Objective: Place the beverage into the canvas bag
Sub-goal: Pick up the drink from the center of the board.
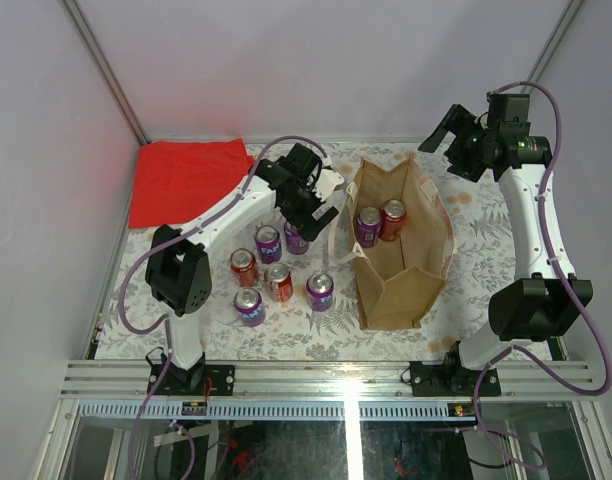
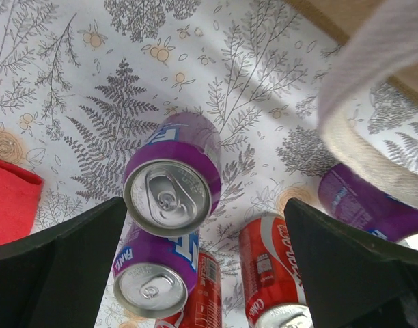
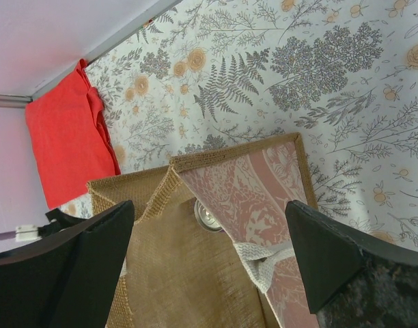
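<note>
The canvas bag (image 1: pixel 401 262) stands open at centre right, with a purple can (image 1: pixel 368 225) and a red can (image 1: pixel 393 218) inside. Several beverage cans stand on the table to its left. My left gripper (image 1: pixel 308 212) hovers open above a purple can (image 1: pixel 296 240). In the left wrist view that purple can (image 2: pixel 171 181) sits below the left gripper (image 2: pixel 204 208), nearer the left finger, untouched. My right gripper (image 1: pixel 448 130) is raised behind the bag, open and empty. The right wrist view looks between the right gripper (image 3: pixel 209 205) fingers into the bag (image 3: pixel 175 273), where one can top (image 3: pixel 207 216) shows.
A red cloth (image 1: pixel 186 180) lies at the back left. More cans stand near the left arm: purple (image 1: pixel 268 242), red (image 1: pixel 244 267), red (image 1: pixel 278 282), purple (image 1: pixel 320 291), purple (image 1: pixel 250 306). The bag's cream strap (image 2: pixel 359 130) hangs close to the left gripper's right side.
</note>
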